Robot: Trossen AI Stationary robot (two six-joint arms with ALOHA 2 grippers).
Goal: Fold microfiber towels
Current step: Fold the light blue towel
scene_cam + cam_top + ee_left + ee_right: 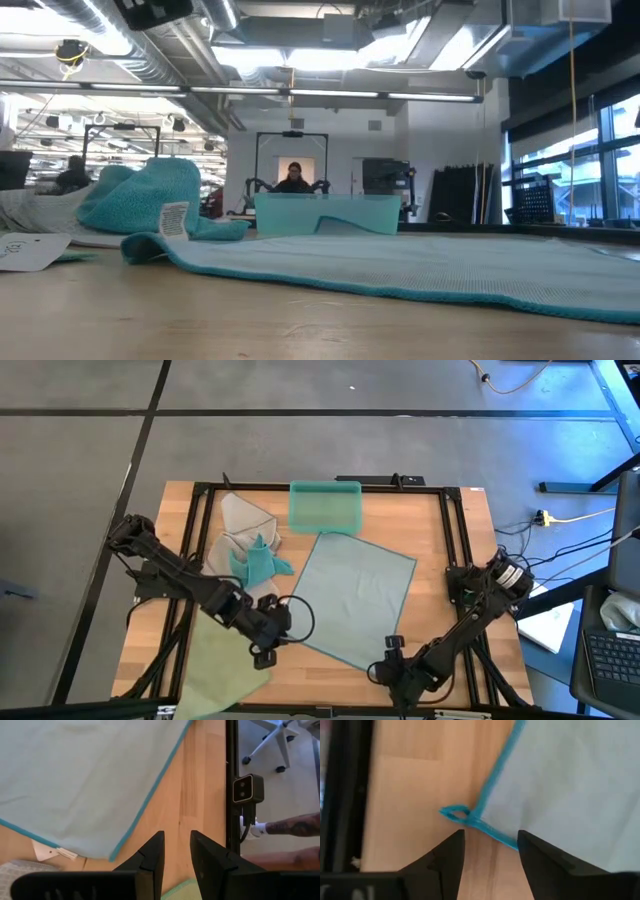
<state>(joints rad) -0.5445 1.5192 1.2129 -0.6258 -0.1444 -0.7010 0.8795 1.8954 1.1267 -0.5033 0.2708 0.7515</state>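
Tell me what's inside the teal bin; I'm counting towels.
From above, the teal bin looks empty, only its floor showing. In the low view its front wall hides the inside, so that view confirms nothing.

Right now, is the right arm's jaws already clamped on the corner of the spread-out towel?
No: in the right wrist view the right gripper stands with jaws apart, and the spread towel corner lies flat on the table beyond them.

Bare wood [455, 550] right of spread towel [352, 597]; bin [325, 506], towel heap [245, 540] crowd rear.

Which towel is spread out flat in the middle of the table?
The big pale blue-green microfiber towel with the teal edge. The small teal towel and light grey towel sit crumpled beside it.
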